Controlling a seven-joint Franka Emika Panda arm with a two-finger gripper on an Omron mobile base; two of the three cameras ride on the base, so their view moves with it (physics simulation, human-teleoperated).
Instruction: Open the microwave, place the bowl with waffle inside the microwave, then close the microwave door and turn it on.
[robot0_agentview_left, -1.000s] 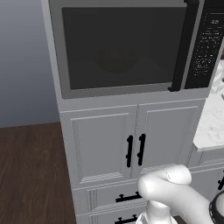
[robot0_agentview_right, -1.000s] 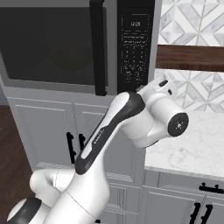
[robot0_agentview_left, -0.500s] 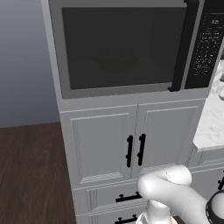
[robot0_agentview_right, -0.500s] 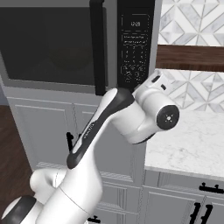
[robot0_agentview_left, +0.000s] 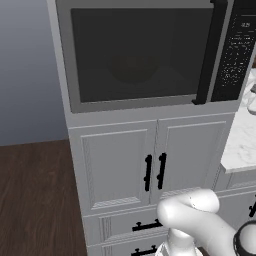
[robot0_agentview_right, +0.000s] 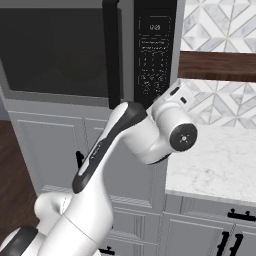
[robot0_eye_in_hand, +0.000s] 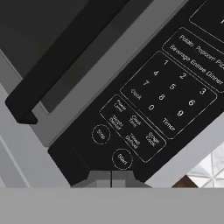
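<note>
At the bottom centre of the hand view, the gripper (robot0_eye_in_hand: 110, 176) has its two fingertips pressed together, holding nothing, and sits just below the round Start button (robot0_eye_in_hand: 122, 159) on the microwave (robot0_agentview_left: 150, 55) keypad (robot0_eye_in_hand: 162, 105). The button lies directly ahead, a touch right of the fingertips; the Stop button (robot0_eye_in_hand: 100, 134) sits up and left of it. The microwave door (robot0_agentview_left: 135, 52) looks shut, its handle bar (robot0_agentview_right: 113, 52) running vertically; the bowl, probably inside, is too dim to make out

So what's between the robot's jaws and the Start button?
Nothing but bare black keypad: in the hand view the shut gripper sits just below the Start button.
</note>
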